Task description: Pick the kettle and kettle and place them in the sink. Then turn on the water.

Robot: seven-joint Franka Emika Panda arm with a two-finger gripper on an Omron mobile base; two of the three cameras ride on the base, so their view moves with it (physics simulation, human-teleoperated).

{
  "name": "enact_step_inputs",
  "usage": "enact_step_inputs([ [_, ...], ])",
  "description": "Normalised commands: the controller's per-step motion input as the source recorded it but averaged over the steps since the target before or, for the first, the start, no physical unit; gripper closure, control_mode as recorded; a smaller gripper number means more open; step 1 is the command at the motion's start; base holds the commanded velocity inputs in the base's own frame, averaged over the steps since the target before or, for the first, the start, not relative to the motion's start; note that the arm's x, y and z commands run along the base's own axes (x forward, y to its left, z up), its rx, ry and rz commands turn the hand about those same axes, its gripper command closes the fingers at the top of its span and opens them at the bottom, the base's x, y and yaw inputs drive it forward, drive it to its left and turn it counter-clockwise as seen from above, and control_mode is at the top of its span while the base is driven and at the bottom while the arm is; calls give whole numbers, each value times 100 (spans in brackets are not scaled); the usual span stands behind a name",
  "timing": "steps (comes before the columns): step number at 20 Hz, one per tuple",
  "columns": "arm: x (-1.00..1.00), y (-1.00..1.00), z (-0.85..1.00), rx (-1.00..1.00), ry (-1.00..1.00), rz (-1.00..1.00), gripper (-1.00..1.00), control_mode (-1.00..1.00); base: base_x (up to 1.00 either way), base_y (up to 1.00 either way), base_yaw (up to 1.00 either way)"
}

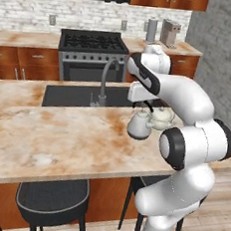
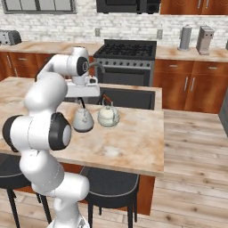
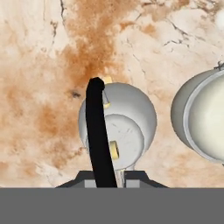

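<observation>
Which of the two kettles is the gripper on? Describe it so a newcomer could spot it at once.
Start at the black sink in the marble island counter. Two small whitish kettles stand side by side on the counter in front of its tap end. The gripper is open around the handle of the black-handled kettle, the greyer one; its neighbour has a reddish-brown handle.

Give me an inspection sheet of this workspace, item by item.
Surface: marbled tan island counter.
Job's things: black-handled kettle and second kettle stand side by side on the counter; black sink holds nothing seen; tap dry.
Clutter: nothing seen.
End effector: open around the black-handled kettle's handle, from above.
Cables: nothing seen.
Surroundings: stove, stools, wood cabinets.
</observation>
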Motion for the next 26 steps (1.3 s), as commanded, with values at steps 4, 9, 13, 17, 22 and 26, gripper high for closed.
enact_step_inputs([
  [4,-6,0,59,0,-10,0,100,-100,0,0,0],
  [9,-43,0,69,0,-8,0,100,-100,0,0,0],
  [13,-96,0,52,0,-9,0,100,-100,0,0,0],
  [17,-100,0,50,0,-7,0,100,-100,0,0,0],
  [22,-100,0,28,0,-9,0,100,-100,0,0,0],
  [26,-87,-1,18,0,-5,0,100,-100,0,0,0],
])
